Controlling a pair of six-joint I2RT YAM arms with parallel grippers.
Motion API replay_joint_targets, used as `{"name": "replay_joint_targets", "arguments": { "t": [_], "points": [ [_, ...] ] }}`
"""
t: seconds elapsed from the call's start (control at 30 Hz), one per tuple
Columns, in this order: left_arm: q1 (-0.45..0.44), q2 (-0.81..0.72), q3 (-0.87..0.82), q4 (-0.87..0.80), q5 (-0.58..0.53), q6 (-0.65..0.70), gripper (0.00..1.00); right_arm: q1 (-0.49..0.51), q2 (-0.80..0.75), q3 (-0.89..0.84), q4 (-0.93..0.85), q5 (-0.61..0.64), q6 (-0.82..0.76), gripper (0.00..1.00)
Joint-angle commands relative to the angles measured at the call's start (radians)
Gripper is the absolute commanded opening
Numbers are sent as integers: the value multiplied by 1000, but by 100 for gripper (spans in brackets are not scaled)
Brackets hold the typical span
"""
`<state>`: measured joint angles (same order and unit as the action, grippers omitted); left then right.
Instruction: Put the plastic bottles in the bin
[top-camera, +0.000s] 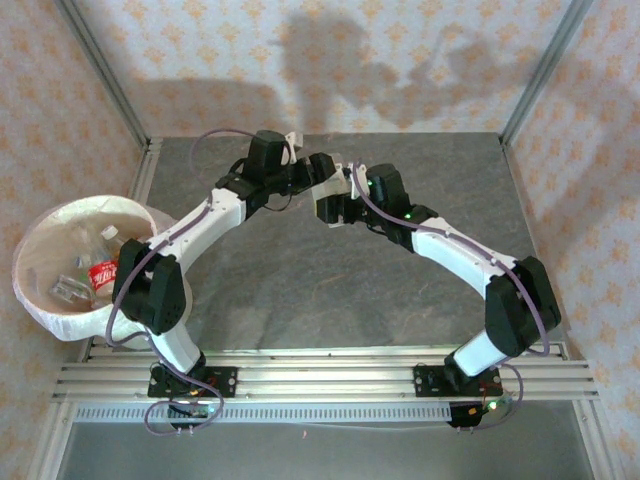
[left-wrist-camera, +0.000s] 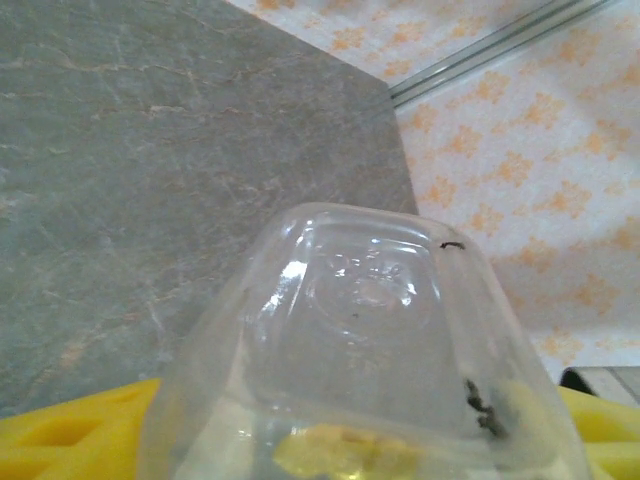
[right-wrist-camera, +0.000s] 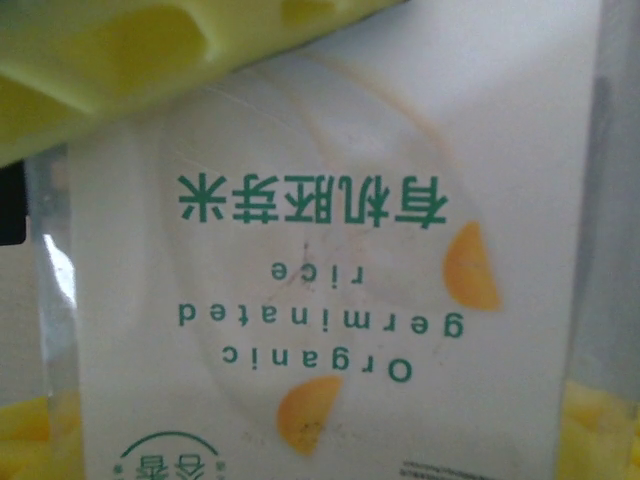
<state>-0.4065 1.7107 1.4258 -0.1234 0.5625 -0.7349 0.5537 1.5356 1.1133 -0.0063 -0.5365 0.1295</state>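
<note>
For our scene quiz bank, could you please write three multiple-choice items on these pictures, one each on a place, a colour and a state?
1. Where is the bin?
A. beyond the left edge of the table, beside the left arm
B. in the middle of the table
C. beyond the table's right edge

2. What colour is the main lettering on the white-labelled bottle?
A. red
B. green
C. purple

3. What state is that bottle in?
A. lying in the bin
B. standing alone on the table
C. held up where the two arms meet

Answers:
1 A, the top view shows the basket left of the table.
2 B, the right wrist view shows green lettering on the white label.
3 C, the top view shows it between the arms' ends, and its clear base sits close before the left wrist camera.
</note>
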Motion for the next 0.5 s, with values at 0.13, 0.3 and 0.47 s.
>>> {"name": "replay_joint_targets", "arguments": {
  "t": [0.13, 0.3, 0.47],
  "points": [
    [-6, -34, -18, 61, -13, -30, 58, 8, 11, 75, 78, -50, 17, 50],
    [-4, -121, -45, 4, -196, -9, 56, 8, -38, 60, 93, -46, -32, 82],
    [9, -241, -62, -55, -379, 51, 53, 8, -145, -3, 103, 58, -102, 90]
  ]
}}
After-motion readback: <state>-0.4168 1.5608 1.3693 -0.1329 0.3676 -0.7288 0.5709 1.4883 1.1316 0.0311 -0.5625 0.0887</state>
